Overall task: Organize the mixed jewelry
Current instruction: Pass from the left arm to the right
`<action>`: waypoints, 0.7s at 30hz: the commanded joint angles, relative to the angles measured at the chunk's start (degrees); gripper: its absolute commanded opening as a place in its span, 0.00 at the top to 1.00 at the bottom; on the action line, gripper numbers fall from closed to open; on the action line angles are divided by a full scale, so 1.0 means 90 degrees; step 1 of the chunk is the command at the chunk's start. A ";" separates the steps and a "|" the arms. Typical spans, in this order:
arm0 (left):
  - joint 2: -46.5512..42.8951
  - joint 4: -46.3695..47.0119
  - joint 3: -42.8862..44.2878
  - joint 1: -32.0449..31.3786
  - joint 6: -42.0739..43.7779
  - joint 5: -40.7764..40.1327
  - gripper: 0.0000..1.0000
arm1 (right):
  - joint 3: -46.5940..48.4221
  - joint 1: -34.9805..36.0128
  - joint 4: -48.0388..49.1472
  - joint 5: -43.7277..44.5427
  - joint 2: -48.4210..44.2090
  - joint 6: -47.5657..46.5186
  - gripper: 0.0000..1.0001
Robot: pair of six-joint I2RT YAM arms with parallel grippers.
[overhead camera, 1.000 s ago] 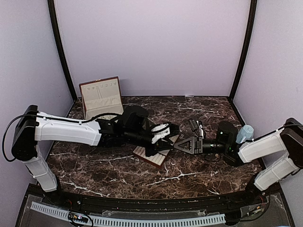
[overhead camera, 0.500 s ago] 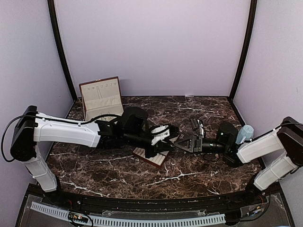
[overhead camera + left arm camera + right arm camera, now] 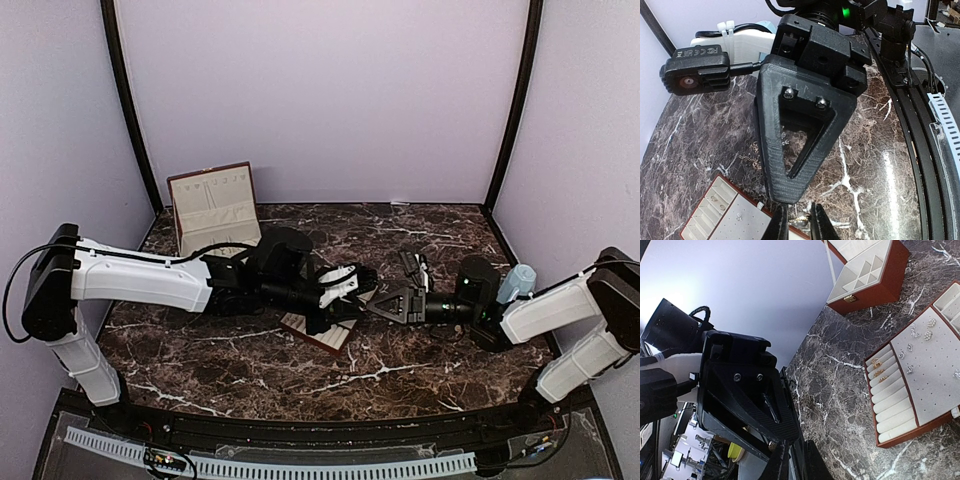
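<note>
My left gripper [image 3: 797,225] [image 3: 360,303] is shut on a small golden piece of jewelry [image 3: 800,219] just past the right corner of the cream slotted tray [image 3: 727,222] [image 3: 322,332]. My right gripper [image 3: 795,465] [image 3: 376,307] meets it tip to tip with its jaws drawn nearly together. A small golden bead [image 3: 771,445] shows at its fingertip; whether it is gripped I cannot tell. In the tray, gold rings [image 3: 879,370] sit in the rolls and sparkly studs [image 3: 920,335] on the flat pad. Loose chains [image 3: 750,160] lie on the marble.
The reddish-brown box [image 3: 213,208] [image 3: 865,275] stands open at the back left, its lid upright. Both arms cross the middle of the dark marble table [image 3: 420,230]. A black rail [image 3: 920,125] runs along the table's near edge.
My right gripper's jaws have closed in at the left gripper's tips. The two arms have barely shifted.
</note>
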 commanded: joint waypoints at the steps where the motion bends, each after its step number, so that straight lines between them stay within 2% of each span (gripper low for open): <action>1: -0.0258 0.0209 -0.0056 -0.0032 0.0013 0.0031 0.93 | 0.0113 0.0107 -0.0029 -0.0148 0.0051 -0.0104 0.88; 11: -0.0279 0.0308 -0.0097 -0.0035 -0.0009 0.0048 0.93 | 0.0194 0.0138 0.0154 -0.0241 0.0209 -0.0032 0.85; 21: -0.0244 0.0325 -0.0094 -0.0042 -0.0018 0.0028 0.93 | 0.0207 0.0138 0.0689 -0.0508 0.0400 0.0212 1.00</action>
